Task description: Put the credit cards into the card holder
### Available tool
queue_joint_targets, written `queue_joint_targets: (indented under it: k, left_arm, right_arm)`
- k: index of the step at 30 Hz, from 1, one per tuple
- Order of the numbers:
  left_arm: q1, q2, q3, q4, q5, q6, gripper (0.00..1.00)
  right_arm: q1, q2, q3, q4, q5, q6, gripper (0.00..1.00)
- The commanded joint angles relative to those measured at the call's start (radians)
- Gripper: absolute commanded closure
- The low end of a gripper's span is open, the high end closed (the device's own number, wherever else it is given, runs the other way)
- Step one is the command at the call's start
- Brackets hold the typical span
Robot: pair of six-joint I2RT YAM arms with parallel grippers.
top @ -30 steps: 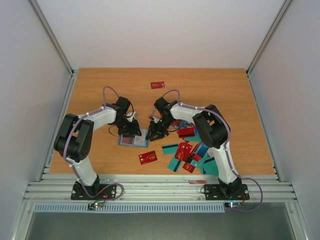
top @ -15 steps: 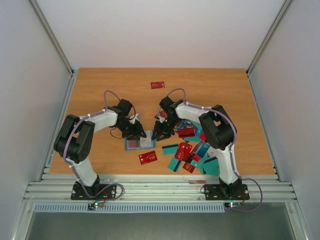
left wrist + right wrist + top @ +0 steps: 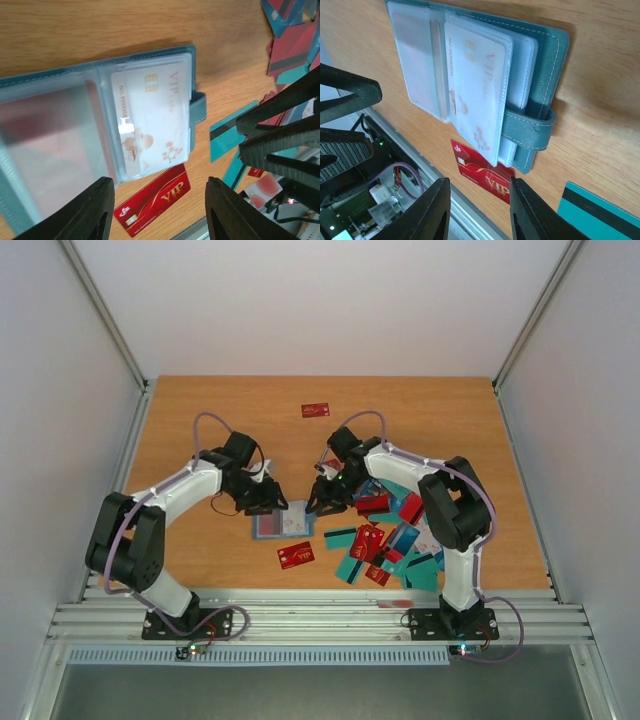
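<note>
Both arms reach inward, wrists pitched down; left gripper [image 3: 264,497] and right gripper [image 3: 321,503], jaws parted and empty, hang above the open card holder [image 3: 282,526] between them.

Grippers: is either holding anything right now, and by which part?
Nothing is held. The left gripper and right gripper are both open and empty near the card holder.

Our left arm [image 3: 185,485] and right arm [image 3: 412,466] have white links and bulky black joints. A thin lilac cable [image 3: 208,416] loops along each. We stand on black bases [image 3: 190,622] with small red and green lights [image 3: 190,649] in front. Our fingers [image 3: 92,212] are flat, matte black and tapered.
</note>
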Motion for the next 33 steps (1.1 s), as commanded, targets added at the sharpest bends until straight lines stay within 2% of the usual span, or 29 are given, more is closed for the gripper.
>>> queue_joint_targets:
  k: [1,7,15,19,23,27,33]
  left_arm:
    - [-0.003,-0.048,0.015,-0.094,-0.094,0.062,0.49]
    - [-0.003,-0.099,-0.012,-0.118,-0.148,0.101,0.55]
    - [0.030,-0.150,-0.061,-0.177,-0.312,0.136,0.53]
    - [0.082,-0.176,-0.087,-0.159,-0.292,0.125,0.46]
    - [0.094,-0.177,-0.090,-0.148,-0.261,0.123,0.45]
    - [0.087,-0.150,-0.070,-0.075,-0.134,0.116,0.51]
    - [0.018,-0.004,0.028,-0.015,-0.032,0.090,0.58]
  right_arm:
    - [0.002,-0.019,-0.019,0.062,-0.054,0.061,0.65]
    - [0.001,0.019,-0.029,0.162,-0.123,0.131,0.65]
    - [0.001,0.046,-0.034,0.172,-0.123,0.141,0.65]
    - [0.001,0.046,0.001,0.061,-0.037,0.068,0.64]
    - [0.003,0.029,0.022,-0.047,0.073,-0.024,0.64]
    - [0.006,0.033,0.033,-0.077,0.110,-0.057,0.64]
    - [0.006,0.087,0.109,-0.043,0.027,-0.032,0.64]
